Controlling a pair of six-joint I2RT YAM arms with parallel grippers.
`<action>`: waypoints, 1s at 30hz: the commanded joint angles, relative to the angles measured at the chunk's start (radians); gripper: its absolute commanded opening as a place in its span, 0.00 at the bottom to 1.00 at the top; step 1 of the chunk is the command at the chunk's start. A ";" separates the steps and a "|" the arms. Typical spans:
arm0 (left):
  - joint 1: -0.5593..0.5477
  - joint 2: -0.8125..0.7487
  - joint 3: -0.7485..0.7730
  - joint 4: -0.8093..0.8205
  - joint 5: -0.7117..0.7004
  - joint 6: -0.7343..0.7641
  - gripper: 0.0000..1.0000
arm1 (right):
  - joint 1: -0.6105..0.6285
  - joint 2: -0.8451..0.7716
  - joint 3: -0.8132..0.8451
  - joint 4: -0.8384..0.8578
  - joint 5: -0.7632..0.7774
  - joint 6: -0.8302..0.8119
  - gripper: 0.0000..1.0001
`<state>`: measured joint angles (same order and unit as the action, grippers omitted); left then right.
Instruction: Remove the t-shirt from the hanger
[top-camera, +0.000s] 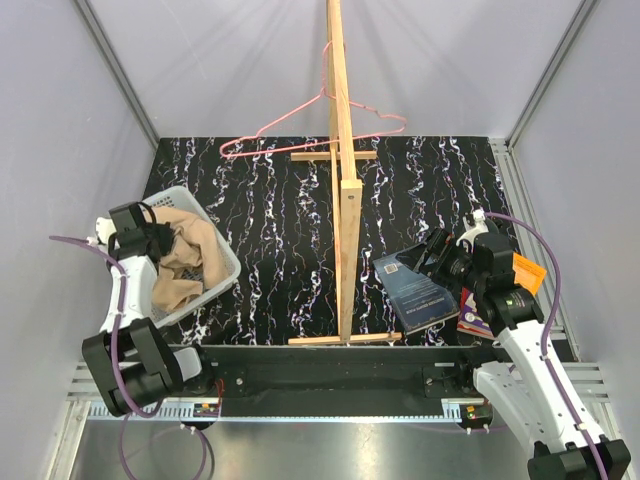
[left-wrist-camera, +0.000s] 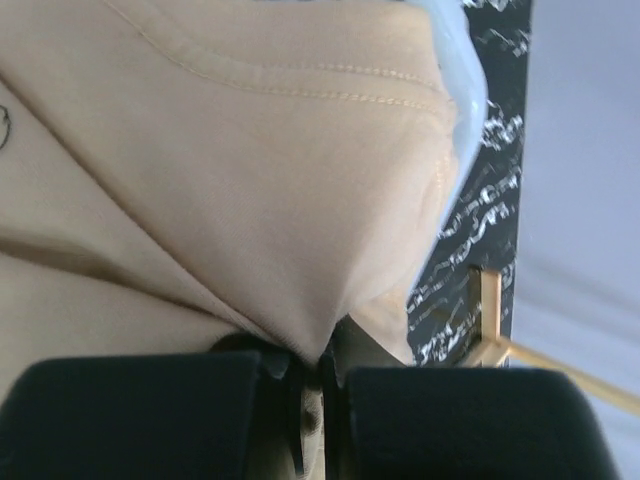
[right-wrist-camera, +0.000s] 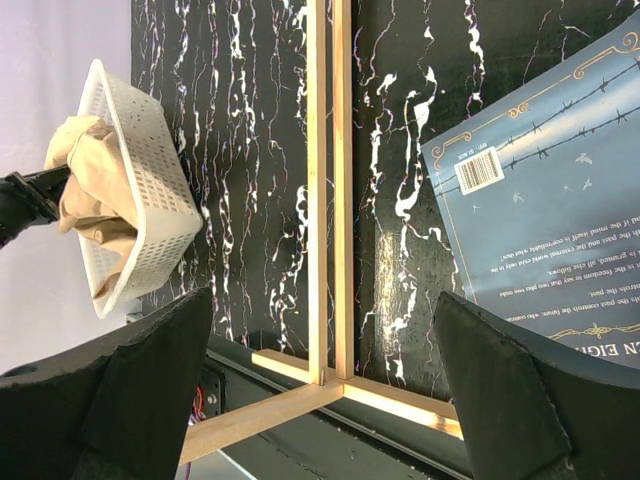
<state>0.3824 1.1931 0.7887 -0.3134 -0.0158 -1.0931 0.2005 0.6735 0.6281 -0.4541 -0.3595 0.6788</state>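
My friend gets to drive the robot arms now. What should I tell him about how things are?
Left gripper: shut, pinching a fold of the t-shirt.
Right gripper: open, holding nothing, above the book on the right.
T-shirt: bunched in the white basket on the left side of the table.
Hanger: bare, hooked on the wooden stand at the back.
Done: the shirt is off the hanger.
Left: probably just let go of the shirt and pull the left arm back.
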 joint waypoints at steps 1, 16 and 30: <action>0.033 0.064 0.021 0.020 -0.072 -0.031 0.00 | -0.003 0.005 0.007 0.020 -0.015 -0.001 1.00; 0.050 -0.088 0.001 -0.102 -0.104 -0.004 0.87 | -0.003 0.024 0.001 0.025 -0.001 0.011 1.00; -0.500 -0.432 0.058 -0.132 -0.307 0.214 0.92 | -0.003 0.031 -0.011 0.029 0.056 0.031 1.00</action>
<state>0.0246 0.7429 0.8234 -0.5220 -0.3340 -0.9955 0.2005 0.7181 0.6220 -0.4530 -0.3443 0.6918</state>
